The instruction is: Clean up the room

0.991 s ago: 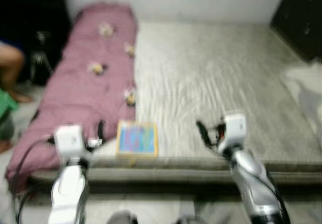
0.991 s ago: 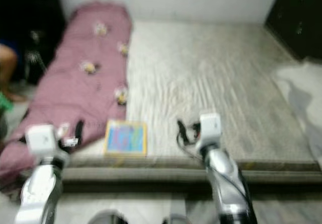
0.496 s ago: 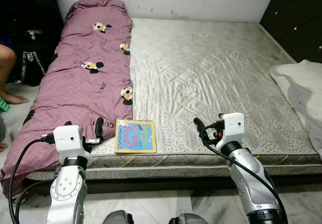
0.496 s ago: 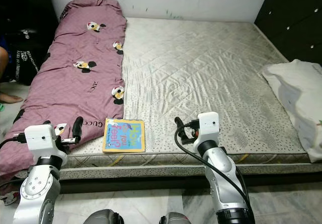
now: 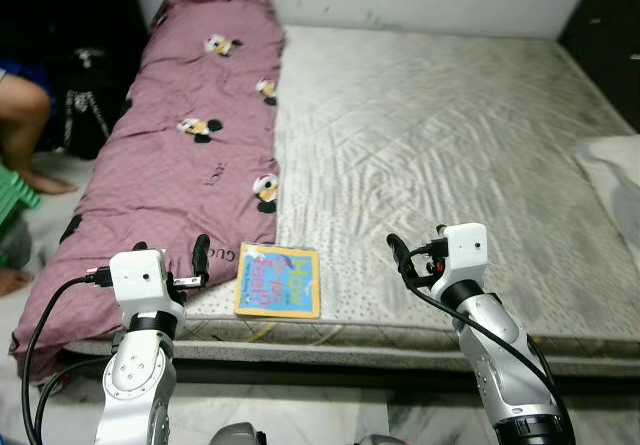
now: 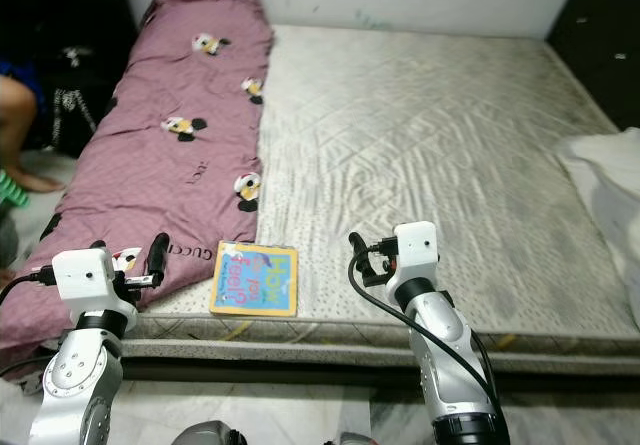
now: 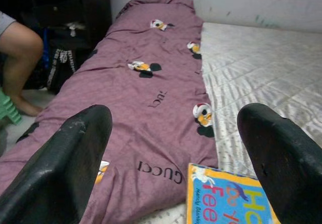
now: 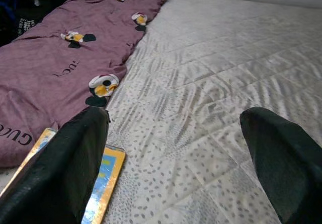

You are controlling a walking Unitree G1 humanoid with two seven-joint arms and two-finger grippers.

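A colourful children's book point(image 5: 278, 280) with a yellow border lies flat at the near edge of the grey mattress point(image 5: 450, 135), just right of a purple cartoon-print blanket point(image 5: 190, 155). My left gripper point(image 5: 170, 247) is open and hovers over the blanket's near corner, to the left of the book point(image 7: 231, 204). My right gripper point(image 5: 418, 249) is open above the mattress edge, to the right of the book point(image 8: 103, 183). Nothing is between either pair of fingers.
A person's bare leg point(image 5: 25, 115) and a green stool point(image 5: 12, 195) are on the floor at the left, by a black bag point(image 5: 85, 95). A white pillow point(image 5: 615, 165) lies at the mattress's right edge. Dark furniture point(image 5: 610, 25) stands at the back right.
The earliest blurred view has sharpened, and the picture has since shifted slightly to the right as the camera moved. Both arms hold the same pose and the book has not moved.
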